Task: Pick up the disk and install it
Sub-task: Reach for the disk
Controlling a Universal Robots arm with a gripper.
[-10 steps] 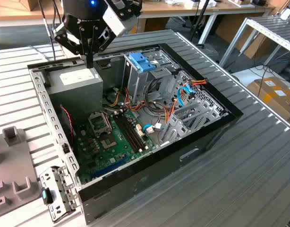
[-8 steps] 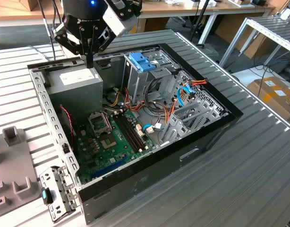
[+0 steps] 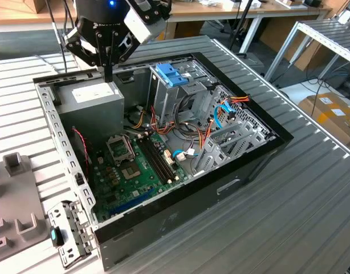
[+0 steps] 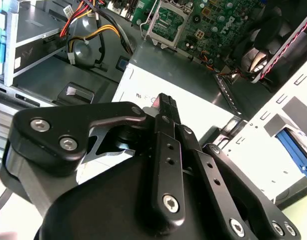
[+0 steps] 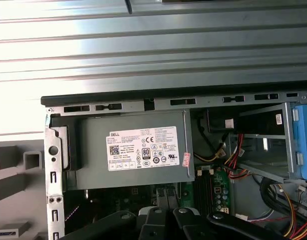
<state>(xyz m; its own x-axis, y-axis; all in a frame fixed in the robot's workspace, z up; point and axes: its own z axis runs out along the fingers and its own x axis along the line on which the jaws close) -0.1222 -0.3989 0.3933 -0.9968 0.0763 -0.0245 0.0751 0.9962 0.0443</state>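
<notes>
While its fingers point(image 4: 167, 130) are clenched on nothing, the black gripper point(image 3: 108, 77) hangs over the white-labelled grey metal power supply box point(image 3: 101, 108) inside the open black computer case point(image 3: 180, 211)

The gripper point(image 4: 166, 102) hides part of the grey power box point(image 4: 193, 92). An edge cuts off the blue bracket point(image 5: 303, 142).

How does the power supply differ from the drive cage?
The power supply is a closed grey box with a white label; the drive cage is an open metal frame topped by a blue bracket. The power supply sits at the exterior view's left, near the gripper; the drive cage stands taller, further toward that view's right. Both are grey metal inside the case.
</notes>
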